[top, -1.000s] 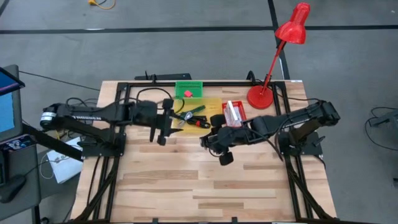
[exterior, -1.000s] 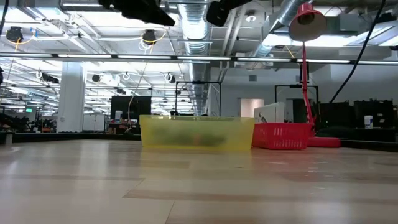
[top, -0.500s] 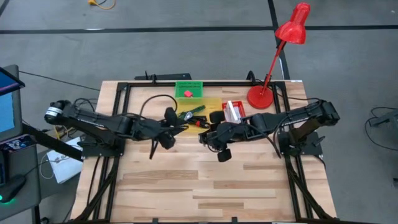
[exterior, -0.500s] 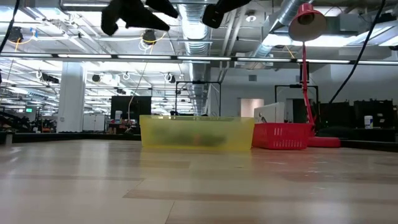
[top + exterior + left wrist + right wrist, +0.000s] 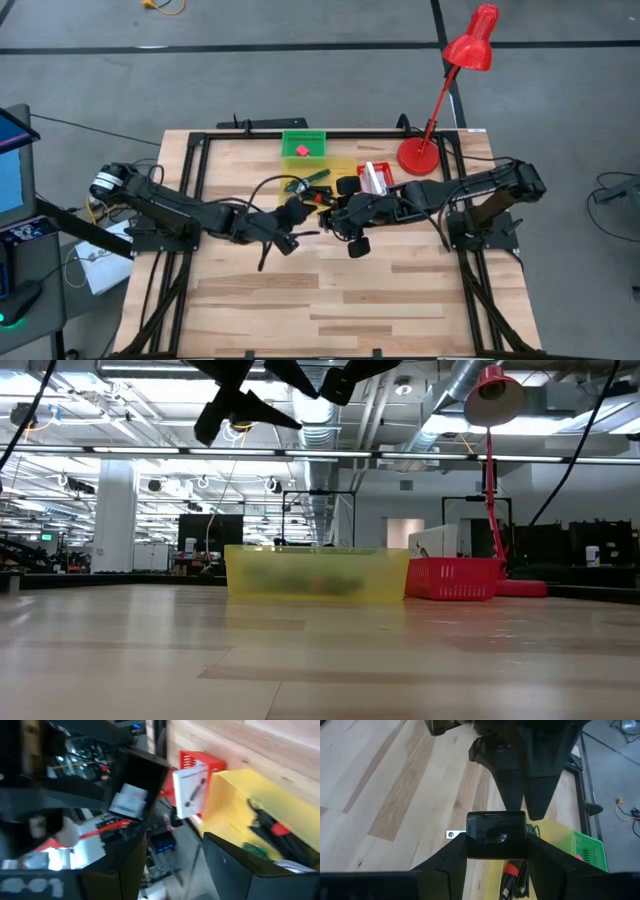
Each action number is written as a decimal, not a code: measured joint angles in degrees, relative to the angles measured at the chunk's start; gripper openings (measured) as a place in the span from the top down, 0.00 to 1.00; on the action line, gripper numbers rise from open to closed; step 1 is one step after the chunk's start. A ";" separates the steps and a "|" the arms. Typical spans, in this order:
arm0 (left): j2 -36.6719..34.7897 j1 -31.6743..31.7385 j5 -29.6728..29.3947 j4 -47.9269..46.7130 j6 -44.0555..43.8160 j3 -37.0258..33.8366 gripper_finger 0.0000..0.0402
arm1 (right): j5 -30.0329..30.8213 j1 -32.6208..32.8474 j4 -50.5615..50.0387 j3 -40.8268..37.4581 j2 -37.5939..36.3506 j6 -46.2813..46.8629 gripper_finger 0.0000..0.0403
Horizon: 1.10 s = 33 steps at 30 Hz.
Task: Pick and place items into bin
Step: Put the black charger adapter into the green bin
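Observation:
My right gripper [image 5: 496, 836] is shut on a black block [image 5: 496, 827], held above the table at the yellow bin's [image 5: 345, 166] near edge. My left gripper [image 5: 302, 213] faces it from the table's left, open, with nothing between its fingers [image 5: 512, 780]. Their tips stand close to the block; I cannot tell whether they touch it. In the bin lie a bundled black cable with a red strap [image 5: 322, 197] and a bundled green cable [image 5: 313, 176]. A white carded package [image 5: 191, 790] leans in the red basket [image 5: 455, 578]. My right gripper pinches the black block by its two end faces [image 5: 470, 836] between its two fingers. The fingers slant down from the table's right side. The block sits level across the fingers, lifted clear of the table; a small silver tag [image 5: 451, 834] sticks out at one end.
A green basket [image 5: 303, 143] with a pink piece stands behind the yellow bin. A red desk lamp [image 5: 420, 155] stands at the back right. Bare wood [image 5: 330, 300] fills the table's near half.
My left gripper has swung toward the table's right and near side, sunk a little, and rolled about its own axis, ending close in front of my right gripper. Its fingers keep the same gap.

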 joint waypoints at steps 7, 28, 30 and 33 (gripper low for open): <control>-0.15 -0.99 -2.25 7.41 6.43 0.04 0.53 | 0.01 -0.06 -0.20 0.00 0.02 0.02 0.61; -0.15 -4.06 2.26 7.43 19.04 0.02 0.53 | -0.26 -0.31 0.59 0.00 0.02 0.04 0.61; -0.15 -3.89 2.69 7.37 20.39 0.02 0.53 | -0.97 -0.32 1.02 0.00 0.02 0.05 0.61; -0.15 -3.61 2.73 7.23 21.78 0.02 0.53 | -1.68 -0.31 1.87 0.02 0.02 0.04 0.61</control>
